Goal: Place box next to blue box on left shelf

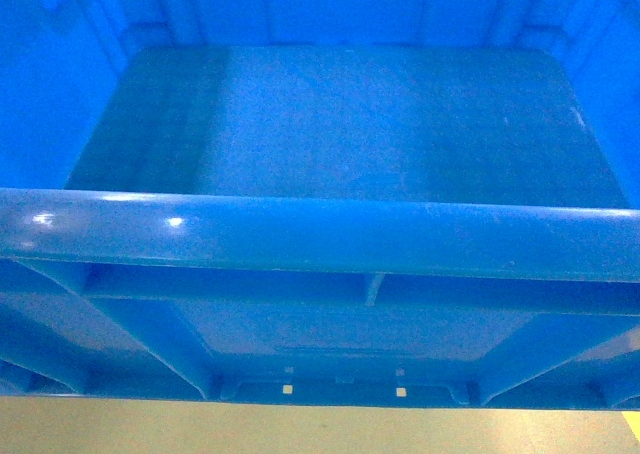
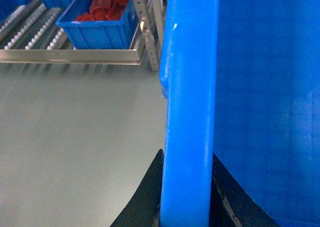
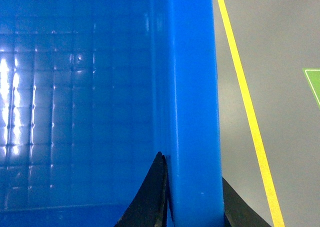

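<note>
Both grippers are clamped on the box (image 1: 330, 239): left gripper (image 2: 186, 187) and right gripper (image 3: 192, 192) each pinch a rim. Another blue box (image 2: 97, 24) sits on the shelf (image 2: 70, 56).

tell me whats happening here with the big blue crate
The robot is carrying the empty blue crate with both arms. The left gripper and right gripper each have their jaws clamped over a side rim. A roller shelf holding another blue box of red items sits ahead to the left.
</note>
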Controlling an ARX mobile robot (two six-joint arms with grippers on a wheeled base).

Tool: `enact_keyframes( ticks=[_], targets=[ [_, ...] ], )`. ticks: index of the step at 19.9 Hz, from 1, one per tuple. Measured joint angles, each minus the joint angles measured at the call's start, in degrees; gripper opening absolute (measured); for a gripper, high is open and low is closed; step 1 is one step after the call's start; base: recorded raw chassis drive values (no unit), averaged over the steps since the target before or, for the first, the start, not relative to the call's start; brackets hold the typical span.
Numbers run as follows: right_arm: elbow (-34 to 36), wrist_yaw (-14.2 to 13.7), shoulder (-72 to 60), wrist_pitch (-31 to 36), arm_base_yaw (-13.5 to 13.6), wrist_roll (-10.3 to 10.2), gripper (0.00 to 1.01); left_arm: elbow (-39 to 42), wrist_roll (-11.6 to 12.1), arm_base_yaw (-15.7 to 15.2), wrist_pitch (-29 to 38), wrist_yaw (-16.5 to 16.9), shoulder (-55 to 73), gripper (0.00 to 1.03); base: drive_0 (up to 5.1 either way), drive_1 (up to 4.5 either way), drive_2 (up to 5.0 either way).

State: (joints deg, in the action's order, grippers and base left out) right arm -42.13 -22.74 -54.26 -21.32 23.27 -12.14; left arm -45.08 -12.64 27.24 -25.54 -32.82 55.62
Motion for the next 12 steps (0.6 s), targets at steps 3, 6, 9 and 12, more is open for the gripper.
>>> enact_keyframes(
  ticks=[3,6,9,12],
  targets=[
    [0.00,0.02,-0.02,0.00,0.00,0.00,0.11,0.00,0.02,0.00,0.11,0.00,-0.02,0.13,0.0,4.01,-4.0],
    [0.00,0.00,0.00,0.11,0.00,-0.02,0.11,0.00,0.02,0.00,0.20,-0.02,-0.07,0.13,0.0,3.98,-4.0],
    [0.00,0.00,0.00,0.07,0.00,0.00,0.11,0.00,0.00,0.00,0.04,-0.02,-0.13,0.13,-0.1,3.91,-4.1],
    [0.02,0.00,0.02,-0.09,0.00,0.00,0.11,0.00,0.00,0.00,-0.09,0.00,-0.02,0.13,-0.1,3.91,-4.1]
  ],
)
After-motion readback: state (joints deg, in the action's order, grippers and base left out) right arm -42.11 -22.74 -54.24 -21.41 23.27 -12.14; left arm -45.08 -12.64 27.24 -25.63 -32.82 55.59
